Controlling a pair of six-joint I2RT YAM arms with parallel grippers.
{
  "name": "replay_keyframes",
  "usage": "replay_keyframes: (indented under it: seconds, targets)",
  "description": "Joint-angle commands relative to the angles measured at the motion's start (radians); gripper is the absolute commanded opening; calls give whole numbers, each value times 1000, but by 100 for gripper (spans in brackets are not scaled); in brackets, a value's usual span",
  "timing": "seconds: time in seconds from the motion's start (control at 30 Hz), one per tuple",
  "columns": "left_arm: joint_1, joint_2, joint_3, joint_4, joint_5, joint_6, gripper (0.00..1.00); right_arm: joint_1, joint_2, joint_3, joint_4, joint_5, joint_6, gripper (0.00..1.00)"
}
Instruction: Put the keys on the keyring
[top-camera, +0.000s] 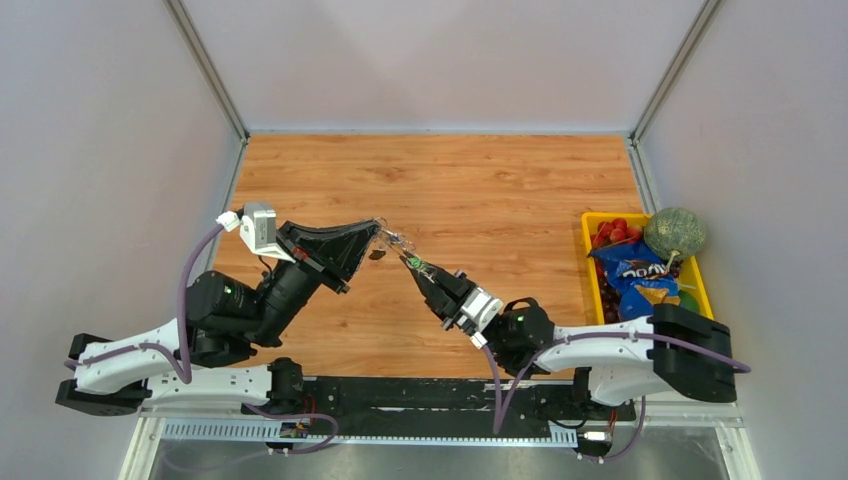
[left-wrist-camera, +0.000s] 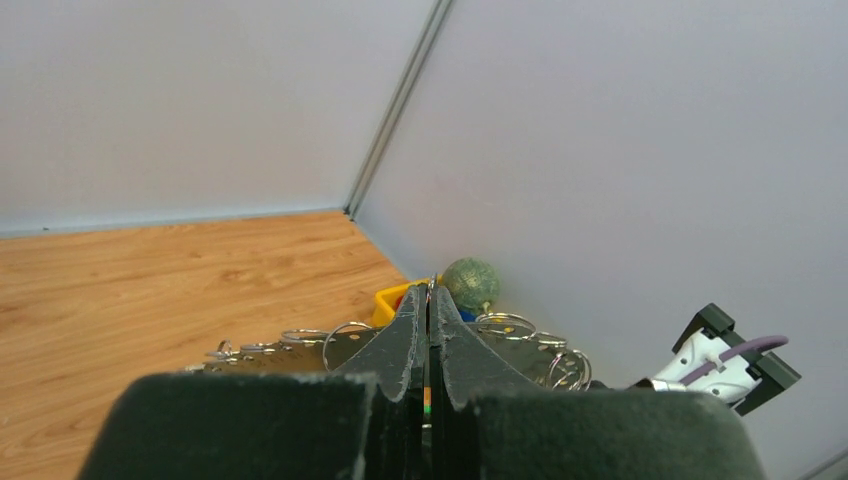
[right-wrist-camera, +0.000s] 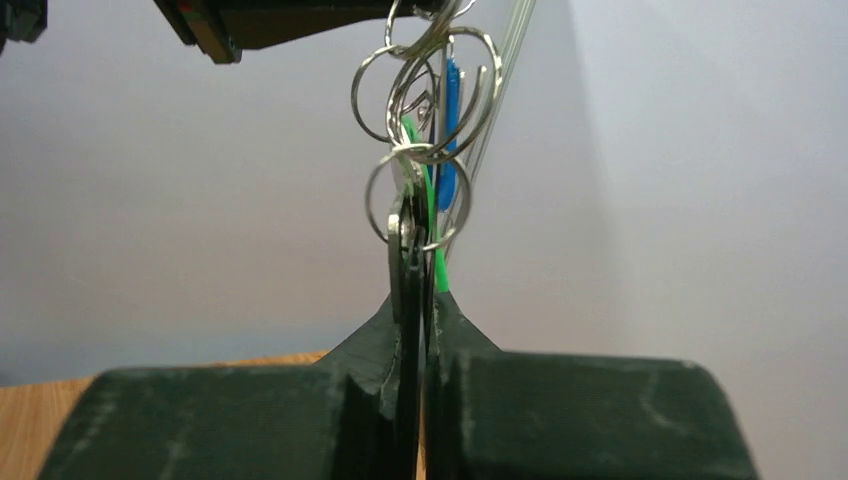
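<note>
1. The left gripper (top-camera: 377, 238) was pinched fully shut on the keyring (right-wrist-camera: 413, 85), above the wooden table (top-camera: 500, 180).
2. The right gripper (top-camera: 414, 266), its tips near the left's, was clamped on a metal key (right-wrist-camera: 400, 245) hanging from the rings.
3. A green-tagged key (right-wrist-camera: 437, 240) and a blue-tagged key (right-wrist-camera: 450, 120) hung in the same bunch.
4. A yellow bin (top-camera: 590, 222) holding a melon (top-camera: 674, 233) sat well apart, at the table's right edge.

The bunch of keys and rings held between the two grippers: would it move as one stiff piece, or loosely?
Probably loosely: the bunch is several thin rings linked through one another, so it would likely swing and twist. It seems light: rings and blue tag are thin. The smooth metal might slip in the right gripper.
</note>
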Motion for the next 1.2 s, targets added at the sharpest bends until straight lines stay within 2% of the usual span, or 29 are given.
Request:
replay_keyframes:
  seconds: [0.0,0.1,0.2,0.37,0.43,0.5,0.63,0.9,1.03,1.17]
  targets:
    - [-1,-22,-1,89,3,16,1,-3,-131,-6,-130,-10,86,0]
    - [-1,-30,-15,93,-3,27,5,-19,-211,-3,-272,-34,138,0]
    - [-1,-34,-30,98,5,32,19,-22,-278,16,-397,-56,172,0]
    - [-1,-36,-40,85,46,59,36,-23,-366,60,-592,-142,232,0]
    - [-1,-39,-45,89,54,73,47,-24,-397,94,-681,-191,265,0]
    - [-1,-40,-48,90,52,92,53,-23,-420,122,-768,-225,292,0]
    - [-1,-42,-48,82,34,128,59,-23,-464,179,-952,-267,337,0]
    - [-1,-67,-60,21,-13,142,62,-23,-485,259,-1218,-225,377,0]
    - [-1,-85,-63,-38,29,142,69,-24,-496,286,-1309,-231,403,0]
    - [-1,-124,-65,-115,138,145,78,-25,-515,355,-1436,-253,428,0]
